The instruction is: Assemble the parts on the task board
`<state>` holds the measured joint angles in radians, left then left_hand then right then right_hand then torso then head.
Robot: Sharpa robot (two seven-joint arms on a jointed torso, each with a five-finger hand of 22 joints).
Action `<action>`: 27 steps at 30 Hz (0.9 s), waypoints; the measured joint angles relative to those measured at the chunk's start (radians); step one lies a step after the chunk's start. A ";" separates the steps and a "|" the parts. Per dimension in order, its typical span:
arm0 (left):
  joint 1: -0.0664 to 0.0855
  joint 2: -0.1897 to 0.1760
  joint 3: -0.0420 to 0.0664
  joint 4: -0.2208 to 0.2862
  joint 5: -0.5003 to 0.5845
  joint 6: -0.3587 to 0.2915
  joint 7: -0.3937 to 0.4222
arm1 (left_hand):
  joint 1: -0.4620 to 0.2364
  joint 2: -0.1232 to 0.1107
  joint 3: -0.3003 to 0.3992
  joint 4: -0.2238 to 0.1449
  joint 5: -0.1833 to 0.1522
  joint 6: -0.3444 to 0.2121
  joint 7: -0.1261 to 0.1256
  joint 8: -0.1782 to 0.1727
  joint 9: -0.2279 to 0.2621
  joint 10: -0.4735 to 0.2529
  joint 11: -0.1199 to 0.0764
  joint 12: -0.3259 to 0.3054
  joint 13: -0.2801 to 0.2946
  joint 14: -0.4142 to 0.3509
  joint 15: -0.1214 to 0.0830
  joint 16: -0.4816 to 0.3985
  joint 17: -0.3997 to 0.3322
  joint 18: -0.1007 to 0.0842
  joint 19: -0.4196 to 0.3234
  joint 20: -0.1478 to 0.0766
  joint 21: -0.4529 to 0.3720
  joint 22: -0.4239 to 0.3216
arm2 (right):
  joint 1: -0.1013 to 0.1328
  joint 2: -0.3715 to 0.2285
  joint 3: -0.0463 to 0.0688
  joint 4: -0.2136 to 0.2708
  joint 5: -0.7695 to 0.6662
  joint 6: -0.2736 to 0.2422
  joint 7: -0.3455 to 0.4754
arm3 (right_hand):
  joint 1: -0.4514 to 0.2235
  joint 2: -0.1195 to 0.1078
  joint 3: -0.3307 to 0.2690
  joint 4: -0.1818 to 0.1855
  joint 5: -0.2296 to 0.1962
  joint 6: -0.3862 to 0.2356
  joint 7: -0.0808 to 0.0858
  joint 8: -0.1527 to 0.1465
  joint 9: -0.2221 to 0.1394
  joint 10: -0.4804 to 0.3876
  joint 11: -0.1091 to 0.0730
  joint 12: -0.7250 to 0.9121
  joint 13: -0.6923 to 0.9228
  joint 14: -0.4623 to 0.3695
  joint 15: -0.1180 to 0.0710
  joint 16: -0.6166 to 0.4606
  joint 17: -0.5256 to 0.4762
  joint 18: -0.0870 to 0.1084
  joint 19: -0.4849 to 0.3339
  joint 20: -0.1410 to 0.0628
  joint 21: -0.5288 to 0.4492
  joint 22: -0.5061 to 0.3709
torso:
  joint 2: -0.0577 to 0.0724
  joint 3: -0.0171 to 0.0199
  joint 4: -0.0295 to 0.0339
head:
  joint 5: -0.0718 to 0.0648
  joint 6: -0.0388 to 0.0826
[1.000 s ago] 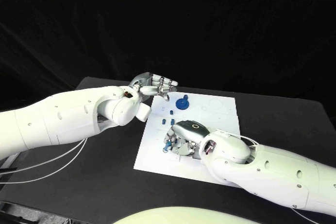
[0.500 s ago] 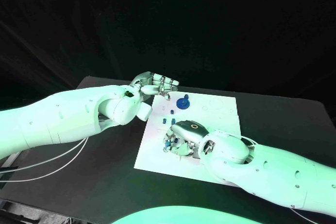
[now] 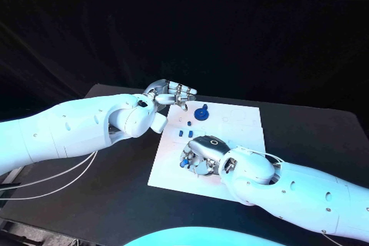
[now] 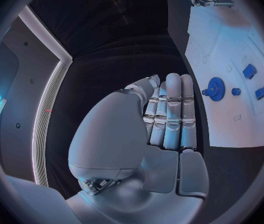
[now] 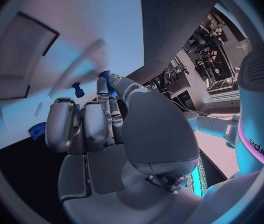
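Task board lies mid-bench, dark bench margin on every side. Left hand hovers at the board's far-left corner, fingers straight and pressed together, holding nothing. Right hand hovers well above the board's near-left part, fingers curled on a small blue part. Blue gear and three small blue parts stand between the hands; the board's right half is open.

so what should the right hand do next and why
Probably lift a little further off the task board with its catch. The right hand hovers well above the board's near-left area, fingers curled around a small blue part; the right wrist view shows a blue piece at its fingertips. The left hand waits empty at the far edge beside the blue gear.
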<state>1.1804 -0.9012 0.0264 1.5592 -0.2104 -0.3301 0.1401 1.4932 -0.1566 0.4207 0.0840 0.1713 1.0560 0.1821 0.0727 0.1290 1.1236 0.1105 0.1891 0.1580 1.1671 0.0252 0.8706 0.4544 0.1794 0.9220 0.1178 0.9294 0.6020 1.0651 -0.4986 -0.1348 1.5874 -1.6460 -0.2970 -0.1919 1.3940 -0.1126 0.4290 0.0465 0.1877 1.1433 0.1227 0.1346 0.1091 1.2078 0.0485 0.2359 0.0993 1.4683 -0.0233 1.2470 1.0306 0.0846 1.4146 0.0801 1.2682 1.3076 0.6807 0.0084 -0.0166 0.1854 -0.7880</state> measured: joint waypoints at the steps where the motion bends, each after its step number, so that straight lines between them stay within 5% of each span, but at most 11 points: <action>1: 0.000 0.000 0.000 -0.001 0.000 0.000 0.000 | 0.000 0.000 0.000 0.000 0.000 0.000 0.000 0.000 0.000 0.000 0.000 0.000 0.000 0.000 0.000 0.000 0.000 0.000 0.000 0.000 0.000 0.000 | 0.000 -0.001 0.000 0.001 -0.002 -0.002 -0.001 | 0.000 0.000 0.000 0.000 0.000 0.000 0.000 0.000 0.000 0.000 0.000 0.000 0.000 0.000 0.000 0.004 0.002 0.000 0.000 0.000 0.000 0.000 | 0.000 -0.0001 0.0001 | 0.000 0.000; 14: 0.000 0.000 0.000 -0.001 0.000 0.000 -0.002 | 0.000 0.000 0.000 0.000 0.000 0.000 0.000 0.000 0.000 0.000 0.000 0.000 0.000 0.000 0.000 0.000 0.000 0.000 0.000 0.000 0.000 0.000 | -0.001 0.004 0.001 -0.007 -0.013 -0.001 -0.007 | 0.000 0.000 0.000 0.000 0.000 -0.001 0.000 0.000 0.004 -0.006 0.006 -0.010 0.000 0.000 0.000 0.008 0.006 0.000 0.000 0.000 -0.002 0.000 | 0.000 -0.0002 -0.0002 | 0.001 0.000; 17: 0.000 0.000 0.000 0.000 0.000 0.001 -0.003 | 0.000 0.000 0.000 0.000 0.000 0.000 0.000 0.000 0.000 0.000 0.000 0.000 0.000 0.000 0.000 0.000 0.000 0.000 0.000 0.000 0.000 0.000 | 0.000 0.006 0.001 -0.008 -0.016 0.004 -0.010 | 0.000 0.000 0.000 0.000 0.000 -0.017 0.012 -0.010 0.004 -0.015 0.015 -0.018 -0.001 0.000 0.000 0.008 0.005 0.000 0.000 0.000 -0.010 0.000 | 0.000 -0.0003 -0.0002 | 0.001 0.001; 21: 0.000 0.000 0.000 0.000 0.000 0.001 -0.003 | 0.000 0.000 0.000 0.000 0.000 0.000 0.000 0.000 0.000 0.000 0.000 0.000 0.000 0.000 0.000 0.000 0.000 0.000 0.000 0.000 0.000 0.000 | -0.001 0.008 -0.001 -0.014 -0.020 0.014 -0.016 | -0.021 -0.020 -0.008 0.008 0.004 -0.065 0.023 -0.037 -0.012 -0.036 0.025 -0.029 -0.001 -0.002 0.009 0.008 -0.002 0.000 -0.007 0.007 -0.018 0.000 | 0.000 -0.0006 -0.0002 | 0.001 0.001; 27: 0.000 0.000 0.000 0.000 0.000 0.001 -0.004 | 0.000 0.000 -0.003 -0.003 0.000 -0.003 0.003 0.000 -0.001 0.000 0.000 0.000 0.000 -0.001 0.001 0.000 -0.002 0.000 0.000 0.000 0.000 0.000 | -0.002 0.008 -0.001 -0.015 -0.024 0.026 -0.025 | -0.042 -0.042 -0.024 0.016 0.006 -0.092 0.015 -0.054 -0.020 -0.042 0.023 -0.029 0.000 -0.002 0.009 0.008 -0.005 0.000 -0.011 0.011 -0.028 0.000 | 0.000 -0.0003 -0.0003 | 0.001 0.000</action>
<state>1.1805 -0.9014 0.0264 1.5588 -0.2108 -0.3292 0.1362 1.4932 -0.1566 0.4179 0.0812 0.1713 1.0533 0.1848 0.0727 0.1280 1.1236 0.1105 0.1891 0.1580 1.1664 0.0259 0.8706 0.4527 0.1795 0.9220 0.1178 0.9294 0.6020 1.0633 -0.4904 -0.1362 1.5725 -1.6705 -0.2706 -0.2171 1.3516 -0.1546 0.4053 0.0623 0.1937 1.0515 0.1373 0.0806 0.0894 1.1661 0.0717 0.2067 0.0988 1.4664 -0.0141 1.2550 1.0256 0.0846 1.4032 0.0914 1.2400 1.3074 0.6807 0.0081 -0.0169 0.1869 -0.7880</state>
